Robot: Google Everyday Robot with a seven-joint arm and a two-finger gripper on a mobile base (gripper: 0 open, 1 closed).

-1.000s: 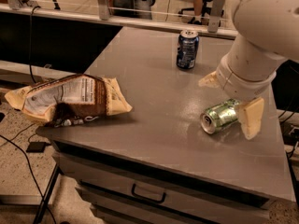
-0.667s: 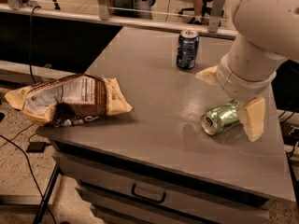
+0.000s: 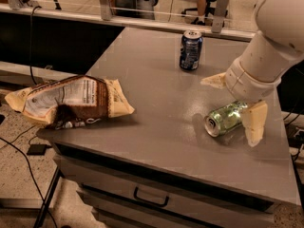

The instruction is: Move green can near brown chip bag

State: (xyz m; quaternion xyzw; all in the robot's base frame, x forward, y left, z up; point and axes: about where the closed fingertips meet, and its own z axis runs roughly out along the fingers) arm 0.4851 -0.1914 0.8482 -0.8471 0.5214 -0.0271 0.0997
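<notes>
The green can lies on its side on the right part of the grey table, its silver top facing front-left. My gripper hangs over the can from the right, open, with one cream finger behind the can and the other finger in front of it on the right. The brown chip bag lies flat at the table's left front corner, with its white label panel up and its left end hanging over the edge. The can is far from the bag.
A dark blue can stands upright at the back middle of the table. A drawer handle shows below the front edge. Cables run on the floor at the left. A railing and chairs are behind the table.
</notes>
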